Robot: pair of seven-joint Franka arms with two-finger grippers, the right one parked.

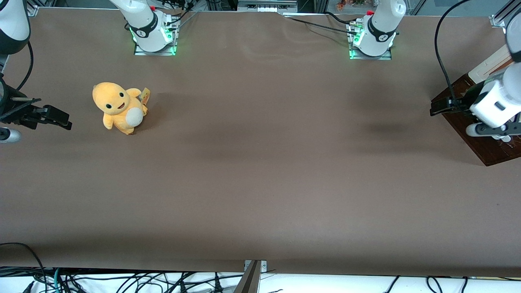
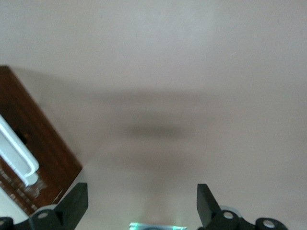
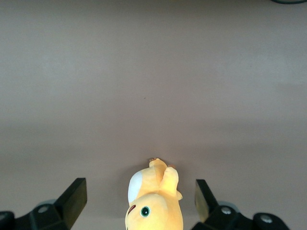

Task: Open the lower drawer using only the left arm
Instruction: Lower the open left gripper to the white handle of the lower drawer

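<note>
The lower drawer [image 1: 484, 142] sits at the right edge of the front frame, its dark brown front facing the table's middle; its white bar handle [image 2: 17, 153] shows in the wrist view. The left arm [image 1: 498, 99] hangs over the cabinet. Its gripper [image 2: 141, 203] spreads its 2 fingers [image 2: 76, 201] wide, holding nothing. A yellow plush toy [image 1: 120, 108] lies at left on the brown table [image 1: 260, 183].

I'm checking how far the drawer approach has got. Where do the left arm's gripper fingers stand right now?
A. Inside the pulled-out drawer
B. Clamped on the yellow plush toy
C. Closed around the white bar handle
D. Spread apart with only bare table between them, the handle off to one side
D. The wrist view shows the gripper open over bare table, with the white bar handle on the dark drawer front lying aside, ungrasped.
</note>
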